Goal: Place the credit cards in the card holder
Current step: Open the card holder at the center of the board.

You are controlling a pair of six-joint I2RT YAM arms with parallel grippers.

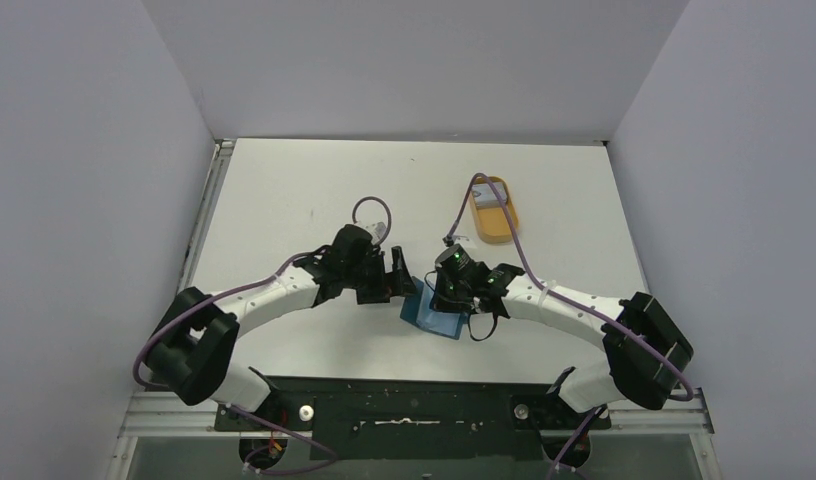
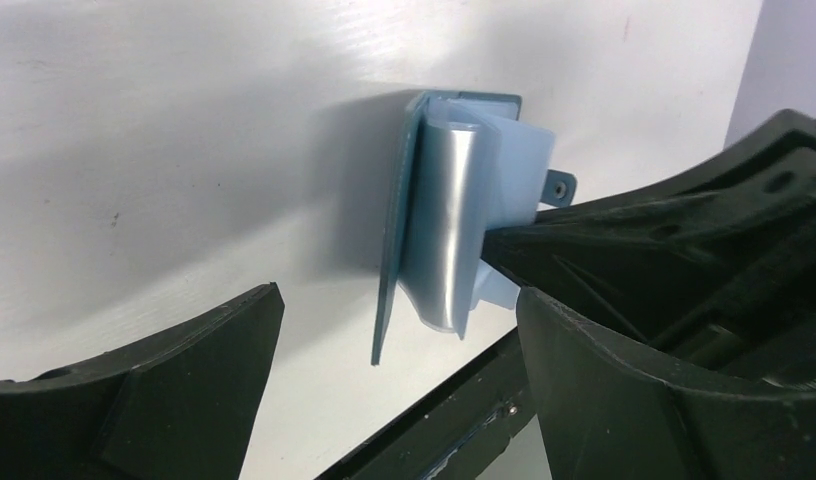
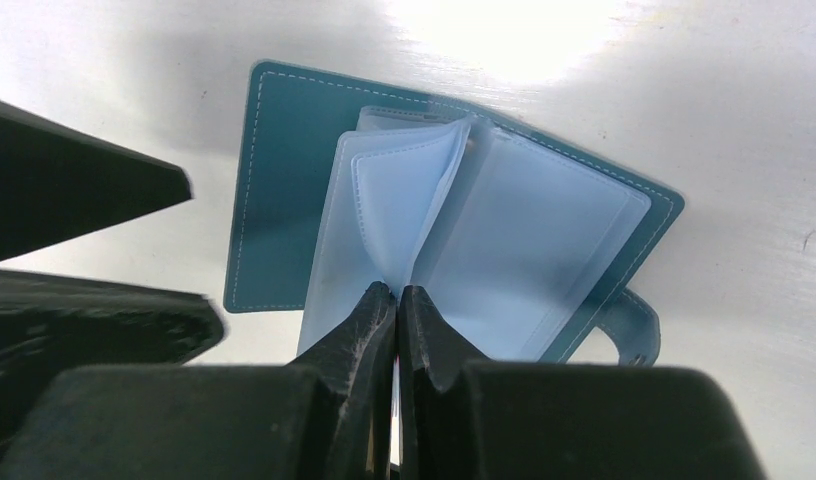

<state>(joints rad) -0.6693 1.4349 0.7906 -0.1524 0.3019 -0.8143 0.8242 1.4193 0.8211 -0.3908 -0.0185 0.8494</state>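
The teal-blue folding card holder (image 1: pixel 439 322) is held open above the white table (image 1: pixel 304 190), near and central. The right gripper (image 3: pixel 396 300) is clamped on its clear plastic sleeves (image 3: pixel 384 215). The left gripper (image 2: pixel 397 305) stands released and empty, just left of it. The sleeves look thin, floppy and slick: pinch one at its open edge and spread it gently to avoid creasing.

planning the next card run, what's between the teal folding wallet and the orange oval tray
The black right gripper, shut on a clear sleeve of the teal wallet, then bare white table: top view.
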